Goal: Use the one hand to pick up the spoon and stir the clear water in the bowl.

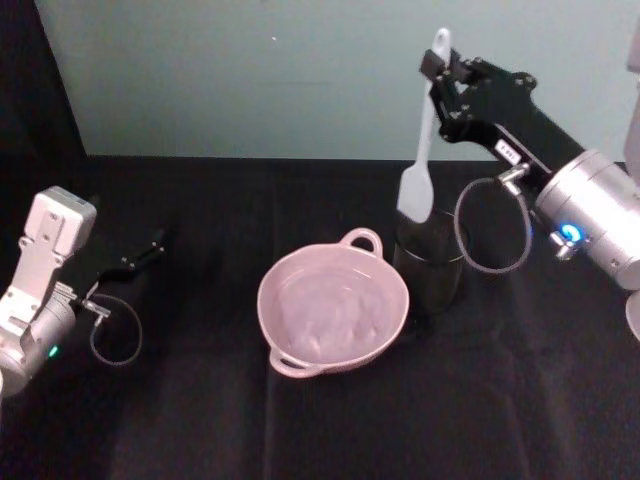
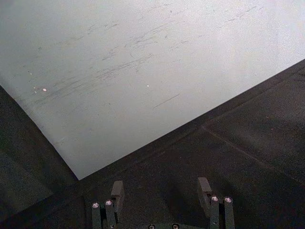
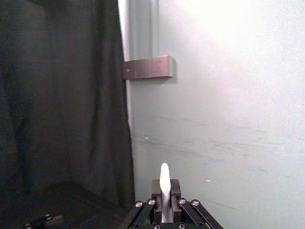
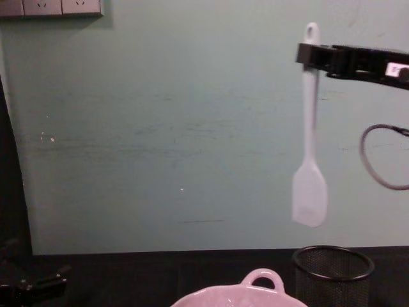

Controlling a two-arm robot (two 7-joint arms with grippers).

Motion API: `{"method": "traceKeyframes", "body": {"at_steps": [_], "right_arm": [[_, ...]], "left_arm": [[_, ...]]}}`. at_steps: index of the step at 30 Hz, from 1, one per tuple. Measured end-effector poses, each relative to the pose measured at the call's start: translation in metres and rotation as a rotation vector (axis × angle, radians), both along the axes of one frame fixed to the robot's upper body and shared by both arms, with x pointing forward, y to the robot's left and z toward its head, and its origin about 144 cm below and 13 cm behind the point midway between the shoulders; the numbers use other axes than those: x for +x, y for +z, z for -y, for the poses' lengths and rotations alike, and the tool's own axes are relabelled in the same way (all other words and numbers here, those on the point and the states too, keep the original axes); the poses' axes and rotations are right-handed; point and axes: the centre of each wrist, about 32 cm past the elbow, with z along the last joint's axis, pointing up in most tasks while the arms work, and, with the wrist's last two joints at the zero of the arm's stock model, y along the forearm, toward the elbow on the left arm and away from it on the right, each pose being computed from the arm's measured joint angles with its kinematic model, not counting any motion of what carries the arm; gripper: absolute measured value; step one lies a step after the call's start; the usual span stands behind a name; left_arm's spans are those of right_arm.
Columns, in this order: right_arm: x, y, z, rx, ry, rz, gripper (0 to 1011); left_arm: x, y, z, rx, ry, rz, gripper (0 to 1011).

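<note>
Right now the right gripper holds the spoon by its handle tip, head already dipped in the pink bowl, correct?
Not quite. The right gripper does hold the spoon near its handle tip, but the head hangs in the air above the black mesh cup, not in the pink bowl. The chest view shows the gap.

white spoon (image 1: 424,140), pale pink bowl (image 1: 333,304), seemingly black mesh cup (image 4: 333,274)
</note>
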Motion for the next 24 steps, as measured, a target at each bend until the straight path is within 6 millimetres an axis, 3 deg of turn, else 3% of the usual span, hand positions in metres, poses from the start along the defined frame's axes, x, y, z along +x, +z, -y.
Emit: {"method": "traceKeyframes", "body": {"at_steps": [13,24], "right_arm": [[0.005,-0.019,0.012,0.003,-0.065,-0.041,113],[0.01,-0.053,0.008,0.032,-0.081,-0.115,112]], "left_arm": [[0.0,0.0,0.0,0.0,0.0,0.0,1011],[0.0,0.0,0.0,0.0,0.0,0.0,1011]]}}
